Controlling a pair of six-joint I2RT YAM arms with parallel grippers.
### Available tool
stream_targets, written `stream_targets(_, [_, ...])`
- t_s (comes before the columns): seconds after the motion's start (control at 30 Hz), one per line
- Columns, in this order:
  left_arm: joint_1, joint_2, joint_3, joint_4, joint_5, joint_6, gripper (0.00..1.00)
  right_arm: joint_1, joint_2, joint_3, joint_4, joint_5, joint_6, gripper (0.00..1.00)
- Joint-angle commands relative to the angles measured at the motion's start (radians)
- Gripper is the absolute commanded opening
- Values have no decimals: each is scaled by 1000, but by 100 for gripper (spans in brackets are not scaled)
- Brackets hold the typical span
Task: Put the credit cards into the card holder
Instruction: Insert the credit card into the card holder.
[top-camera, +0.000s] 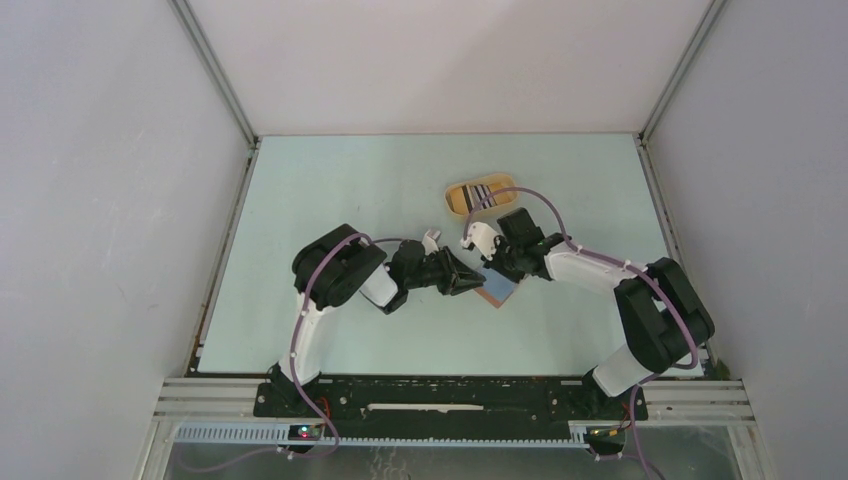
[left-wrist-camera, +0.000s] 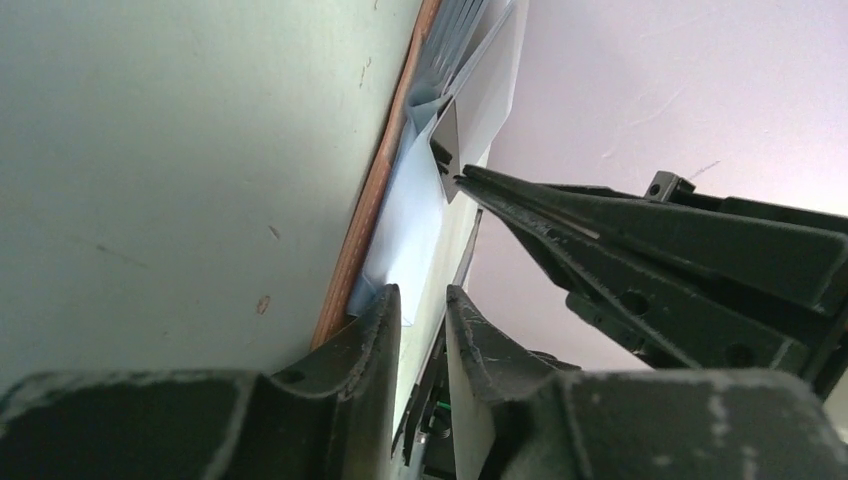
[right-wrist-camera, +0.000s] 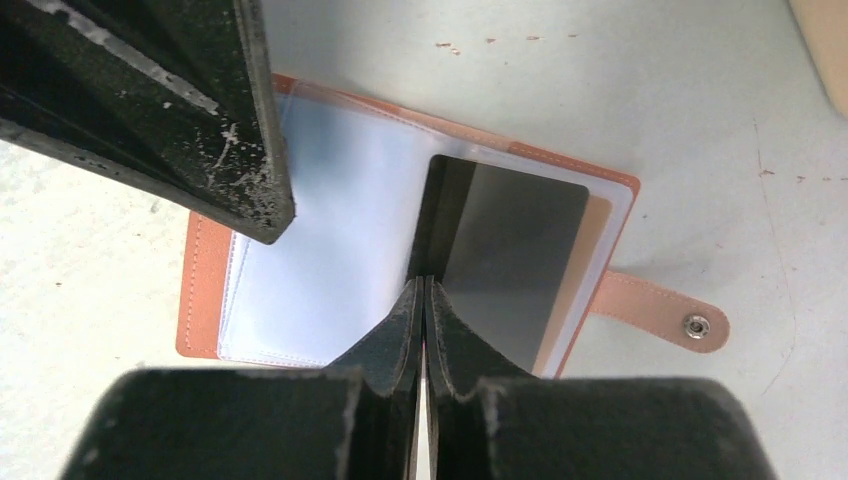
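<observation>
- Both arms rise from the near edge of the pale green table (top-camera: 330, 190) and bend inward. The left arm (top-camera: 335, 265) and right arm (top-camera: 660, 300) have their wrists turned toward each other over the table's middle.
- The left gripper (left-wrist-camera: 422, 292) has scuffed black plastic fingers standing a narrow gap apart. A pale leaf shows in that gap, and I cannot tell whether it is pinched. One finger lies over the left clear page.
- The right gripper (right-wrist-camera: 421, 282) has its fingers drawn to a thin slit, nipping the near left edge of the dark card (right-wrist-camera: 520, 250). The card is smooth, glossy grey and round-cornered.
- The card holder (right-wrist-camera: 203, 280) lies open and flat on the table between the two grippers. It is stitched reddish-brown leatherette with frosted clear sleeves (right-wrist-camera: 330, 250) inside.
- Its snap tab (right-wrist-camera: 655, 308) sticks out to the right, with a round metal stud (right-wrist-camera: 697, 324).
- Farther off, the yellow oval tray (top-camera: 455, 200) holds striped cards (top-camera: 480, 195).
</observation>
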Motion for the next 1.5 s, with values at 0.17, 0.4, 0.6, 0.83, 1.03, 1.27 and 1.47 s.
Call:
stream_targets(0.17, [0, -42, -8, -256, -17, 110, 24, -8, -53, 46, 2, -58, 37, 16])
stream_targets(0.4, [0, -74, 10, -374, -39, 174, 23, -6, -52, 46, 32, 6, 40, 50])
stream_targets(0.6, [0, -79, 16, -396, -40, 189, 22, 18, -16, 46, 75, 116, 27, 65])
stream_targets(0.83, [0, -81, 18, -408, -42, 200, 21, 29, 21, 46, 91, 160, 27, 71])
stream_targets(1.03, [0, -84, 17, -410, -40, 201, 20, 31, 43, 46, 92, 188, 19, 74])
stream_targets(1.27, [0, -79, 14, -409, -40, 204, 19, 5, 19, 46, 117, 217, 31, 74])
stream_targets(1.47, [0, -74, 17, -410, -39, 205, 18, -22, -3, 46, 128, 216, 45, 71])
